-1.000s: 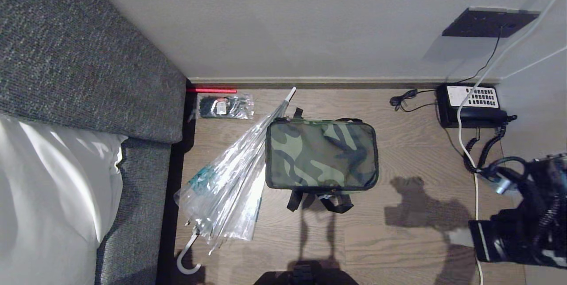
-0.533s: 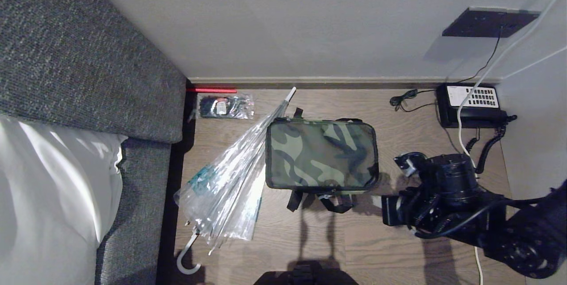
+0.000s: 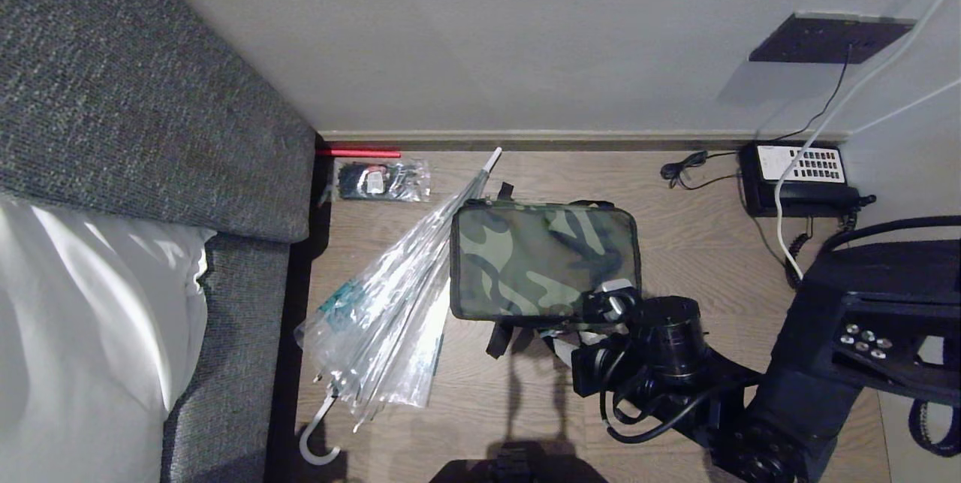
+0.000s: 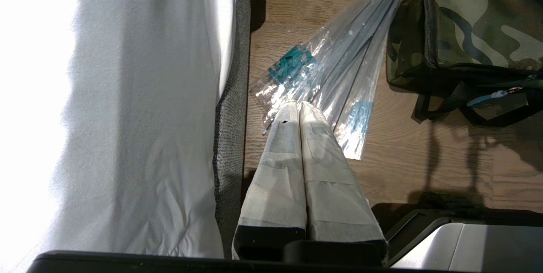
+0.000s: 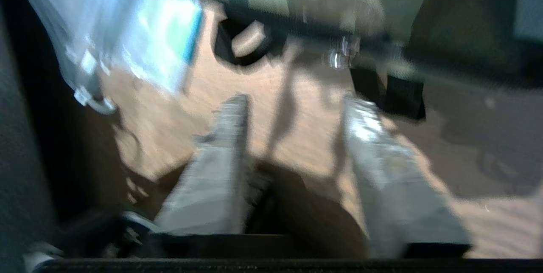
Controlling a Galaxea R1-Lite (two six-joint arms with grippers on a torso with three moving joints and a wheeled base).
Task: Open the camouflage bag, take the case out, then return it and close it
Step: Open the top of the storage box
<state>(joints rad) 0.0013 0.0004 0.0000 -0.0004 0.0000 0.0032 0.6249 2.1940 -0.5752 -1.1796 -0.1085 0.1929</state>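
The camouflage bag lies flat and zipped shut on the wooden floor, its black straps trailing toward me. The case is out of view. My right arm reaches in from the right and hangs over the bag's near right corner. In the right wrist view my right gripper is open above bare floor, just short of the bag's front edge and a shiny zipper pull. My left gripper is shut and empty, parked above the umbrella beside the bag.
A clear plastic umbrella leans against the bag's left side. The grey sofa with white bedding walls off the left. A telephone with cords sits at the back right. A plastic packet lies by the skirting.
My right arm has swept from the right edge leftward across the floor to the bag's near right corner. The bag and umbrella have not moved.
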